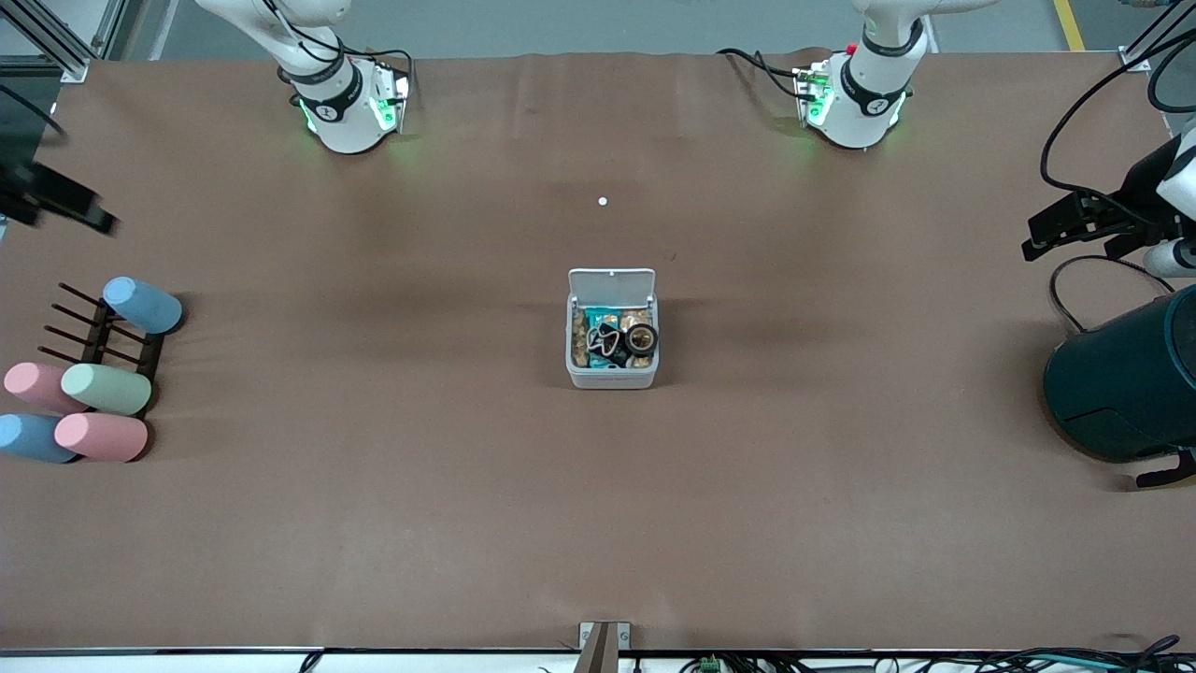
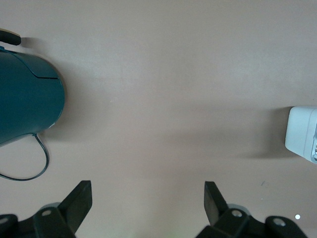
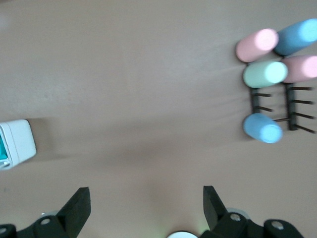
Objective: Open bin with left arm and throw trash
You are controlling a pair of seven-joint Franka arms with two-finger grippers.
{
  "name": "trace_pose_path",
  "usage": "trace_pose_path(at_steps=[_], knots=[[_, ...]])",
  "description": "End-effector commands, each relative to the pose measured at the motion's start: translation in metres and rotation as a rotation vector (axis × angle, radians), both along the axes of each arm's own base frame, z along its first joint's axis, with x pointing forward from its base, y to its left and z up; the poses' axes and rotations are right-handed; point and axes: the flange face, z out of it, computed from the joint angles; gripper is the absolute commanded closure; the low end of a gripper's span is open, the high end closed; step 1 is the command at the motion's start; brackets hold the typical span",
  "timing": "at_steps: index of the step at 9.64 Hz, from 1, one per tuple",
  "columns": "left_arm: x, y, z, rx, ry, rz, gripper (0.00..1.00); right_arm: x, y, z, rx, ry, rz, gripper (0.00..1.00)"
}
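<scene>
A small white box sits mid-bench with its lid (image 1: 612,280) already swung up at 12 o'clock and odds and ends lying inside, so by the look of it nothing has been thrown in the teal bin yet. Both arms are well apart from the box: the left gripper (image 2: 148,203) hangs at about 3 o'clock of the box, over bare bench near the teal bin (image 1: 1126,383), fingers spread and empty. The right gripper (image 3: 146,206) is moving at about 9 o'clock, near the cup rack (image 1: 103,346), fingers likewise spread and empty; neither looks clearly nearer the box.
</scene>
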Motion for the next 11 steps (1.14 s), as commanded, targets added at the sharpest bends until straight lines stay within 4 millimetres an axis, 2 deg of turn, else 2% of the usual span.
trace_pose_path(at_steps=[1, 3, 4, 8, 10, 11], knots=[[-0.001, 0.003, 0.011, -0.007, -0.007, -0.015, 0.00, -0.014, 0.018, 0.023, -0.036, -0.041, 0.017, 0.00], [-0.004, 0.002, 0.014, -0.007, -0.008, -0.016, 0.00, -0.015, 0.059, 0.021, -0.076, -0.007, 0.012, 0.00], [-0.008, -0.004, 0.017, -0.007, -0.009, -0.017, 0.00, -0.013, 0.067, 0.019, -0.086, -0.005, 0.020, 0.00], [-0.009, 0.004, 0.017, -0.008, -0.005, -0.012, 0.00, -0.008, 0.069, 0.019, -0.071, -0.025, -0.006, 0.00], [-0.002, 0.011, 0.009, -0.007, 0.008, -0.004, 0.00, -0.005, 0.060, 0.019, -0.086, -0.042, -0.008, 0.00], [-0.002, 0.009, 0.009, -0.007, 0.007, -0.007, 0.00, -0.003, 0.055, 0.018, -0.085, -0.045, -0.016, 0.00]])
